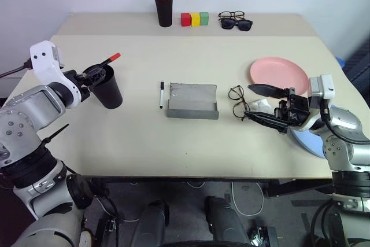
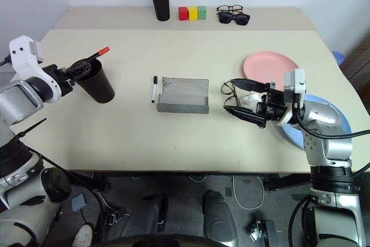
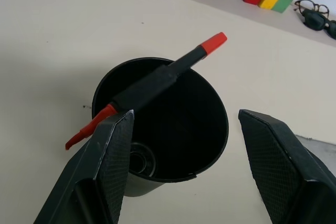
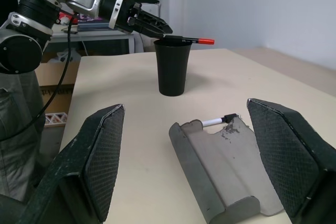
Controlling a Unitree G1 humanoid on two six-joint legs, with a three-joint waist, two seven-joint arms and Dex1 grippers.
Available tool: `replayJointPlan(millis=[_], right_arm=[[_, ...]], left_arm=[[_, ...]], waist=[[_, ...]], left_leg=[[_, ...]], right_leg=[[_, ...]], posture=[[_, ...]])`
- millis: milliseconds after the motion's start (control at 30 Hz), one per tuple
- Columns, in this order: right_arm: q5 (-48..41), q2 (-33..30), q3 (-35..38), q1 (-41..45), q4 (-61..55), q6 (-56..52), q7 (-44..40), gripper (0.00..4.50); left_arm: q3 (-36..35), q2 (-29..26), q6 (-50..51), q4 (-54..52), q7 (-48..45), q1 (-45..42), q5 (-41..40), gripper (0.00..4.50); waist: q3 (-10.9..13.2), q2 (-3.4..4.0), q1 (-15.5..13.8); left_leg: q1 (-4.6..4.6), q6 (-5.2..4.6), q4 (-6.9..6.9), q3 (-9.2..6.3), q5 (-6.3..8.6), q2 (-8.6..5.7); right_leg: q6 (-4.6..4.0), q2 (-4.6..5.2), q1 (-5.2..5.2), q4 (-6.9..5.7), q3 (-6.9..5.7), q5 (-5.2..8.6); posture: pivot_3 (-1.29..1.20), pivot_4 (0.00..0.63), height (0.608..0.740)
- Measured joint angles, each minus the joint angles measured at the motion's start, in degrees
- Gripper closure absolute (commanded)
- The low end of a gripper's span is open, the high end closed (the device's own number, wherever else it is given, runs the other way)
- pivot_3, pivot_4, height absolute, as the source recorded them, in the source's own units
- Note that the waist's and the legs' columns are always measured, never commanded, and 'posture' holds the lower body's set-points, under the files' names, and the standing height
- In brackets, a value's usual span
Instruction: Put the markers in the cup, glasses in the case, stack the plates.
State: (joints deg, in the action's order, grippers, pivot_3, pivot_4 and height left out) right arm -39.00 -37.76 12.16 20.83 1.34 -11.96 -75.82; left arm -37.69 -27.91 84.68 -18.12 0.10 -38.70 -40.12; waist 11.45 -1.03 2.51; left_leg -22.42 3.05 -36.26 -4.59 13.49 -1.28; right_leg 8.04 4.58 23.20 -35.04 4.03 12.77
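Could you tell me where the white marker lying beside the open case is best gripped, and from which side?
Probably from above, at mid-barrel: the white marker lies flat beside the case, clear of its wall, so fingers closing across its slim body should have room.

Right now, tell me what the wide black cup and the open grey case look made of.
Wide black cup: probably plastic, thin-walled, smooth with a dull sheen at the rim.
Open grey case: seemingly a hard shell; its silvery lining looks metallic or foil-like, scuffed near one edge.

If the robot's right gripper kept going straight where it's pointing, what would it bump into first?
Probably the open grey case, lying straight ahead of the open right gripper. The glasses may sit nearer, but depth is unclear.
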Motion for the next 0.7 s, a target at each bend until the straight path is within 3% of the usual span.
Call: replayJointPlan(millis=[400,700], right_arm=[[0.0,-0.2,0.1,-0.2,0.0,0.0,1.0,0.69],[0.1,-0.4,0.1,-0.4,0.0,0.2,1.3,0.69]], left_arm=[[4.3,3.7,-5.4,4.1,-1.1,-2.1,2.0,1.26],[-0.3,0.9,-1.0,-0.2,-5.0,-1.5,-2.7,1.26]], waist=[[0.0,-0.02,0.1],[0.0,-0.04,0.0]], left_leg=[[-0.02,0.01,0.04,0.01,-0.01,0.00],[-0.02,0.02,0.02,0.01,-0.01,0.00]], right_leg=[[0.00,0.01,0.04,0.03,0.00,0.00],[0.00,0.00,0.04,0.00,0.00,0.00]], posture=[[0.00,0.150,0.740],[0.00,0.150,0.740]])
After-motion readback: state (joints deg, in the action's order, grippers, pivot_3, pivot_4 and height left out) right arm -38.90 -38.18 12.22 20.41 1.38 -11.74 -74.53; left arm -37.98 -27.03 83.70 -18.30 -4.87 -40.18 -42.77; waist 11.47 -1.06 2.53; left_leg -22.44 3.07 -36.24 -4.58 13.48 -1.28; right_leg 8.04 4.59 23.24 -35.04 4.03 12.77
